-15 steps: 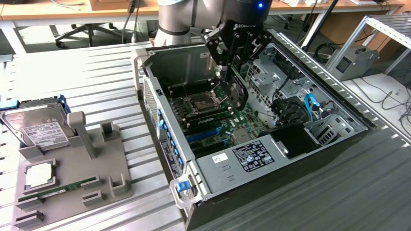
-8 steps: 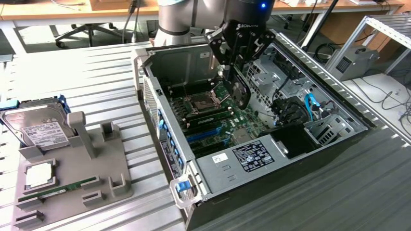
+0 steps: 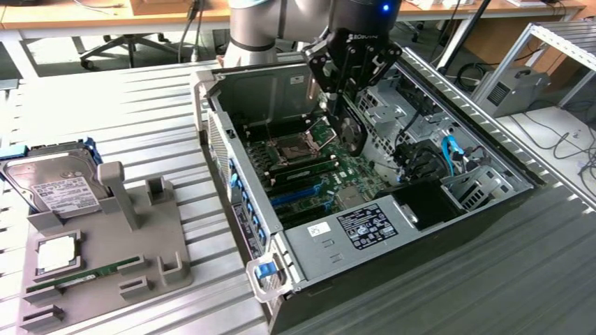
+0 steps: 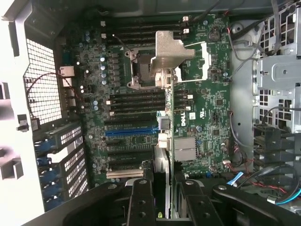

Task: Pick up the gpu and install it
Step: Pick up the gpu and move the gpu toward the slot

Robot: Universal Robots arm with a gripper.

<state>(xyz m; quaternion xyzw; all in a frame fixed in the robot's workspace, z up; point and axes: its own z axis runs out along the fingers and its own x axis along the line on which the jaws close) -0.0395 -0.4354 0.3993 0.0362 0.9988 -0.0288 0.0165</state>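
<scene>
Black gpu (image 3: 352, 132) pinched upright in gripper (image 3: 347, 87), hanging over motherboard (image 3: 312, 178) inside open case (image 3: 308, 241). Install step, not yet seated; seating likely needs its edge squared over a slot (image 4: 129, 133).

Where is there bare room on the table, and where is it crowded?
Bare: table behind the grey holder, and table on the exterior view's right beside the computer case. Crowded: inside the case, where the pincer holds the gpu.
</scene>
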